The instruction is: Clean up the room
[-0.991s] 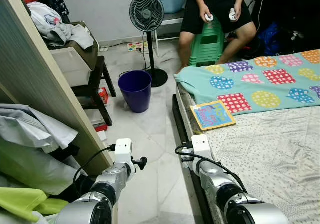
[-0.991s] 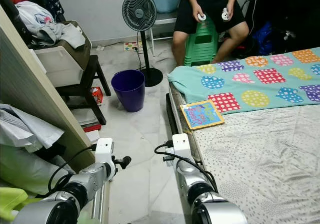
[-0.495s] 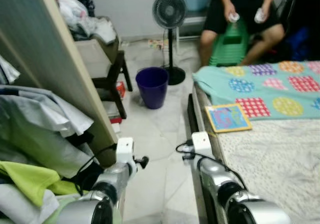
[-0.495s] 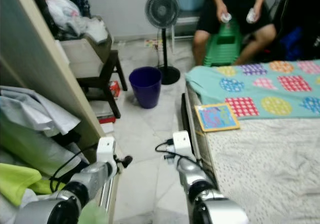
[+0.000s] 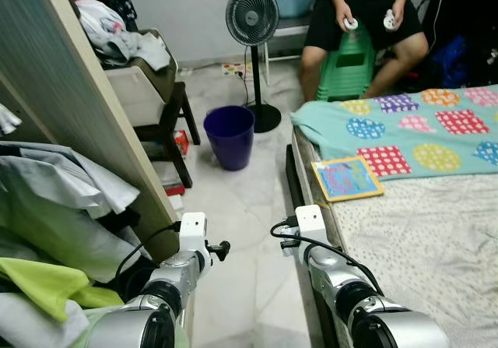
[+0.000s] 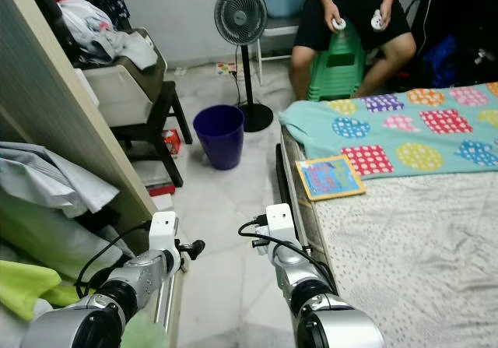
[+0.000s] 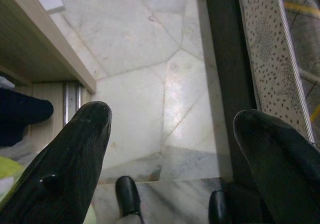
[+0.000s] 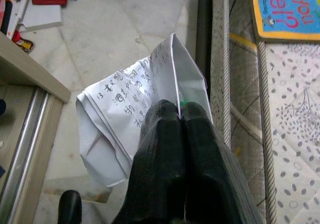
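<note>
The right gripper (image 8: 179, 115) had its two black fingers pressed together on a crumpled sheet of handwritten paper (image 8: 125, 114), pinching it above the marble floor (image 5: 241, 208) just beside the bed's dark frame (image 5: 289, 177). The left gripper (image 7: 172, 129) hung with its fingers spread wide apart, nothing between them, over the floor beside the wardrobe's wooden edge (image 7: 45, 48). In the head views, a purple bin (image 5: 229, 135) stood on the floor at about twelve o'clock, ahead of both arms, with a standing fan (image 5: 252, 17) just behind it. A colourful children's book (image 5: 347, 178) lay on the mattress (image 5: 420, 247) at two o'clock. A person (image 5: 366, 9) sat on a green stool (image 5: 344, 64) farther back.
</note>
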Motion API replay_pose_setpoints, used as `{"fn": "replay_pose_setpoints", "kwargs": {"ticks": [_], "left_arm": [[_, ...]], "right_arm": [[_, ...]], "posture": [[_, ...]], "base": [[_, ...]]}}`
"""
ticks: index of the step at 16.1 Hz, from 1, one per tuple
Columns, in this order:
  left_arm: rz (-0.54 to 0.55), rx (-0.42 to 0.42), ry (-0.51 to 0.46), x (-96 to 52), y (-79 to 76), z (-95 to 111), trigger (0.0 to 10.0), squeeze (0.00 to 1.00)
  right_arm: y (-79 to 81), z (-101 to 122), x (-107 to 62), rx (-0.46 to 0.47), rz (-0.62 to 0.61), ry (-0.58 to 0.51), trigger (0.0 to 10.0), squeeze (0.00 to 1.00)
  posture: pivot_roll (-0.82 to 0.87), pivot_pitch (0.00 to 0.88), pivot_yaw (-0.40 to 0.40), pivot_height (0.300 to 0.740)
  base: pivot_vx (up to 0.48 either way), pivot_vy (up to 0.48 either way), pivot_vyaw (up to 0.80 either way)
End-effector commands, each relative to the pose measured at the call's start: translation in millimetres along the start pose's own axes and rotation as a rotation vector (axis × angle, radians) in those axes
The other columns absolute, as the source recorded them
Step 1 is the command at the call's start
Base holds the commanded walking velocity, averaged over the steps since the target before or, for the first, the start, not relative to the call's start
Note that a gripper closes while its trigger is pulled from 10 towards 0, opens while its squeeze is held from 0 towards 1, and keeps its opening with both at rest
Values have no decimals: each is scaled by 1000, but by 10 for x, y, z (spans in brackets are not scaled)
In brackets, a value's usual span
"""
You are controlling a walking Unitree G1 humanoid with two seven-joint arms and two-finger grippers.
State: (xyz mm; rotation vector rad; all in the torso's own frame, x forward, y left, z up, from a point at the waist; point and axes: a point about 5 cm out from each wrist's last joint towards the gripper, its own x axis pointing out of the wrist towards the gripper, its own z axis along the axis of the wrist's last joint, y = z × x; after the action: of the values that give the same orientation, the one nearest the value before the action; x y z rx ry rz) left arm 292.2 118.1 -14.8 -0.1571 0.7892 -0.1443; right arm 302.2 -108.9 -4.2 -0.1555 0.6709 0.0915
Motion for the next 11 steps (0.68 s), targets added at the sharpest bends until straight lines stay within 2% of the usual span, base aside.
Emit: {"fn": "replay_pose_setpoints", "kwargs": {"ticks": [1, 11], "left_arm": [[6, 8, -9, -3, 33, 54, 10000, 0], [2, 8, -13, -1, 17, 73, 10000, 0]], "right_arm": [[28, 58, 4, -14, 7, -13, 10000, 0], [14, 74, 6, -24, 1, -18, 10000, 0]], "posture": [[-219, 0, 108, 740], [-224, 0, 109, 740]], "base": [[274, 0, 0], [293, 0, 0]]}}
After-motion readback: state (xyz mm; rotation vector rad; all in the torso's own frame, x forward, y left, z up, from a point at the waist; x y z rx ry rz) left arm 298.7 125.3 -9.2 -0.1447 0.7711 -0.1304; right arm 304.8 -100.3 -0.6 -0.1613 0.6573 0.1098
